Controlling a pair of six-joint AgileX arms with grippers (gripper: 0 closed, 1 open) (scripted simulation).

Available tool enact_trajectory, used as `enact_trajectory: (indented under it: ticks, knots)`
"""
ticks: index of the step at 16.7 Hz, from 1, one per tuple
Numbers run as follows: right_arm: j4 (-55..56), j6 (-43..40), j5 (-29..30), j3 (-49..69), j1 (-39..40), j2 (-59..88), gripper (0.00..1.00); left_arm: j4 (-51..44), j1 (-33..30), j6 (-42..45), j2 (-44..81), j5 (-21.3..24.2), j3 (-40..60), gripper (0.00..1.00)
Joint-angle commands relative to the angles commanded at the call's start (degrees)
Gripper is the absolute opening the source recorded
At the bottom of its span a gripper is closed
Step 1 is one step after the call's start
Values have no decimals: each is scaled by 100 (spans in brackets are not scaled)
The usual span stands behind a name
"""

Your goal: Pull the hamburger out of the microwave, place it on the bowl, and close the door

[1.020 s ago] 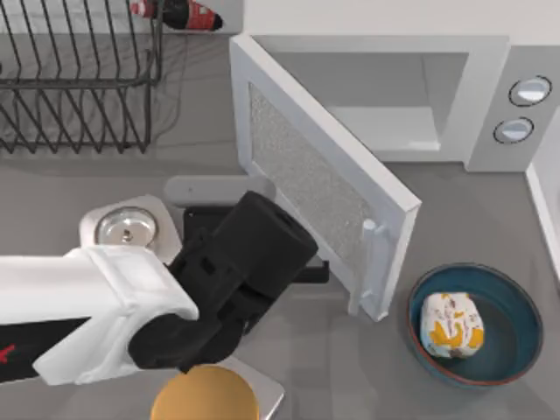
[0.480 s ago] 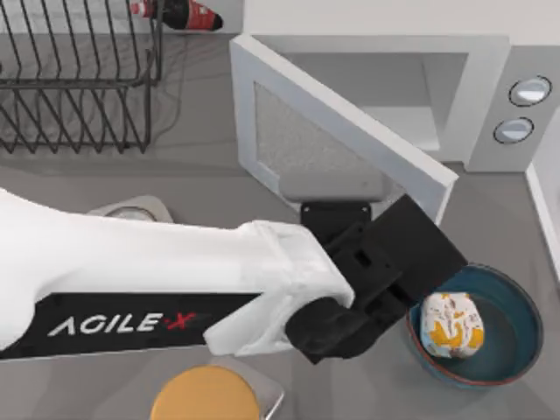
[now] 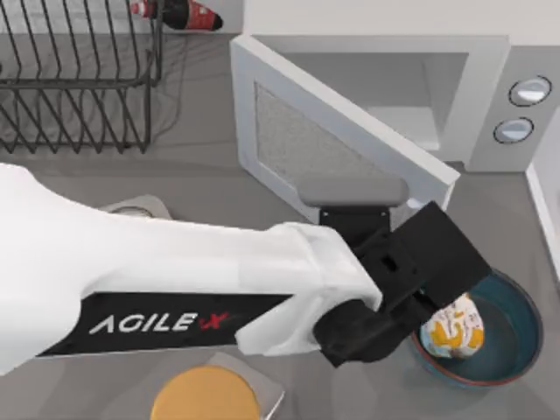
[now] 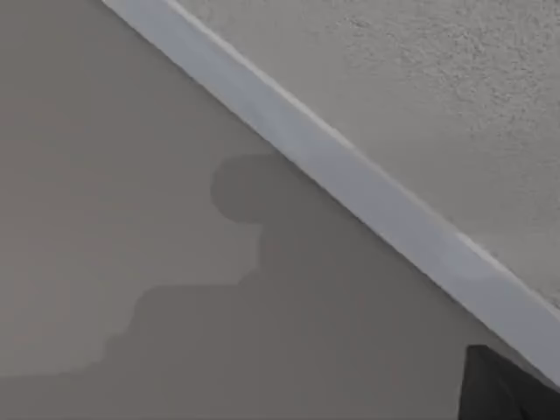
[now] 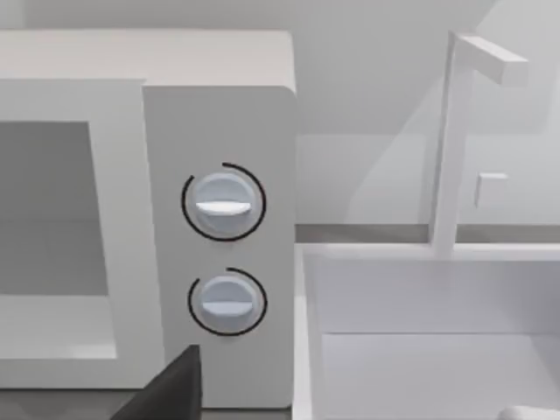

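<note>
Wire rack (image 3: 79, 79) stands at the far left of the surface (image 3: 201, 179), with a red bottle (image 3: 179, 14) lying just behind its right corner. Nearer, an orange disc (image 3: 206, 395) sits at the front edge on a pale plate, and a silver scale (image 3: 136, 208) peeks out from under the arm. Left arm (image 3: 157, 293), white with a lettered black panel, reaches across from the left edge towards the right; its black wrist block covers the left tool (image 3: 420, 289), so I cannot tell whether that tool is spread or pressed together. It lies close against the outer face of the door (image 3: 332, 149), near the door's free end. Door stands partly open, angled out from the microwave (image 3: 490, 96), whose pale cavity shows behind it. In the left wrist view the door's (image 4: 420, 114) speckled window and white edge run slantwise above the grey surface (image 4: 105, 219). Further right, the hamburger (image 3: 455, 328) rests in the bowl (image 3: 516, 337), partly hidden by the wrist block. Right wrist view looks at the microwave's (image 5: 219, 114) two knobs (image 5: 223, 203).
</note>
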Motion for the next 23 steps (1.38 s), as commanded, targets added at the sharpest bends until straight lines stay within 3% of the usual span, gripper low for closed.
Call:
enact_trajectory:
  ticks: [8,13,16,23]
  knots:
    - [0,0,0,0,0,0,100,-1092,-497,-554,1489,-224,2344,0]
    - [0,0,0,0,0,0,100,-1269,-561,-632,1705,-250,2628,0]
    - [0,0,0,0,0,0,100,-1215,-438,-533,1771,-188,2716,0]
    - [0,0,0,0,0,0,100,-841,532,558,2667,323,3935,0]
